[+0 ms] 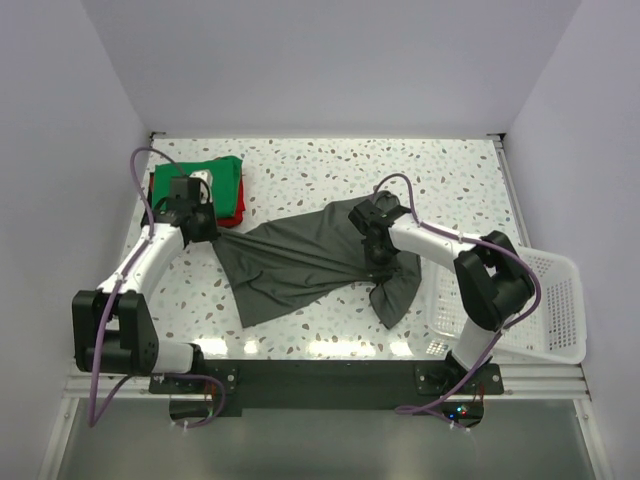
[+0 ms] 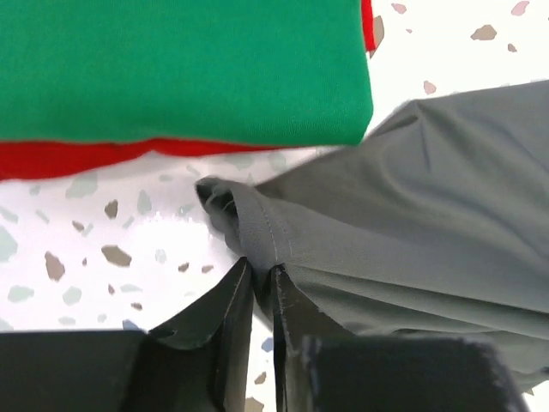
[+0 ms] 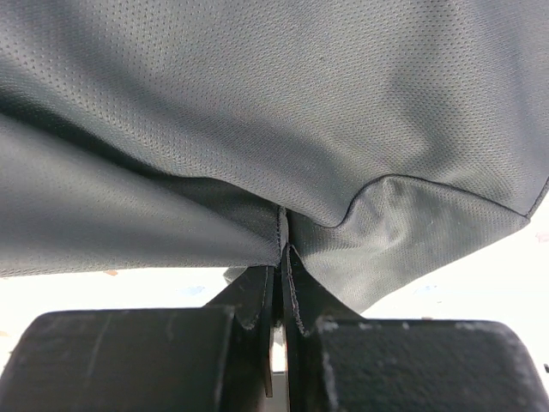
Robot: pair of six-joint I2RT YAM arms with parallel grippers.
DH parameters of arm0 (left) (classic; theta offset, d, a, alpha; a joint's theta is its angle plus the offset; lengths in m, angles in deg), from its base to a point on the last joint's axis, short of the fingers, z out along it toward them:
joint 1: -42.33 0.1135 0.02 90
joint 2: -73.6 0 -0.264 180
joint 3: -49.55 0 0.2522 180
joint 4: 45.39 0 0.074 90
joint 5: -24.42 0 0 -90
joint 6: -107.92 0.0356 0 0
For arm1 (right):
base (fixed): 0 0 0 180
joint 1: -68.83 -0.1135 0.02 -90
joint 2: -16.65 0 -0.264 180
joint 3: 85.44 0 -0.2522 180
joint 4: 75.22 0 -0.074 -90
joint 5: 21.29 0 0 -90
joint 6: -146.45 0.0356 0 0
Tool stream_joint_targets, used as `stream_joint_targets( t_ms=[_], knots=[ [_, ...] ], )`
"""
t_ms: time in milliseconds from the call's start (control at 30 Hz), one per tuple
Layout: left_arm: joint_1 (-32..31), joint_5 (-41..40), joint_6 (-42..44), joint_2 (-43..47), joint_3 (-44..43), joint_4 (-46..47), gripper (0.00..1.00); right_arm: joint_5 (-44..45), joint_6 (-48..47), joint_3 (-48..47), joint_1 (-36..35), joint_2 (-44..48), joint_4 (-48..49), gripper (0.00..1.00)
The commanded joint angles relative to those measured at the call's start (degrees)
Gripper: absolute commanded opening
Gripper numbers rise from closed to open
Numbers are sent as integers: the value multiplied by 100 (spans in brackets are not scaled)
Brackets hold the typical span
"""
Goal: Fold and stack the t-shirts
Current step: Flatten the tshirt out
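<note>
The grey shirt (image 1: 300,262) lies across the middle of the table (image 1: 330,170), drawn into a long band between the two arms. This is probably to stretch it flat for folding, a step that looks not yet begun. At the shirt's left corner sits the left claw (image 2: 262,273). Its jaws stand only a sliver apart with the stitched hem running into the gap, and whether they truly pinch the cloth cannot be told. On the shirt's right side, the right claw (image 3: 281,249) is pressed together on a fold of the fabric, which bunches and drapes away from the grip. Just beyond the shirt's left corner rests the green shirt (image 2: 171,69), folded into a rectangle on top of the red shirt (image 2: 69,159), likewise folded. That pile is probably where the grey one belongs once folded, so two of three look done. Just to the right of the grey shirt, a white mesh basket (image 1: 560,300) sits at the table's edge. The table is pale, speckled and glossy, and plain white walls (image 1: 330,60) close it in on three sides.
</note>
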Motion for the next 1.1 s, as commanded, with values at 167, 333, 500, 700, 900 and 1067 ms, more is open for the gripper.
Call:
stream_joint_targets(
  t_ms=[167, 333, 500, 700, 900, 1067],
  knots=[
    [81, 317, -163, -63, -301, 147, 68, -75, -52, -113, 59, 133, -54, 0],
    [72, 1149, -849, 842, 841, 207, 68, -330, -43, -210, 42, -16, 113, 0],
    [-68, 1240, -1237, 1204, 1669, 383, 65, -418, -43, -324, 42, -87, 140, 0],
    [-77, 1441, -1254, 369, 1616, 673, 62, -585, -25, -333, 50, -131, 237, 0],
    [-77, 1635, -1377, 246, 1836, 981, 53, -568, -43, -289, 42, -87, 219, 0],
    [-77, 1714, -1412, 246, 1862, 1051, 46, -647, -34, -245, 42, -122, 289, 0]
  ],
)
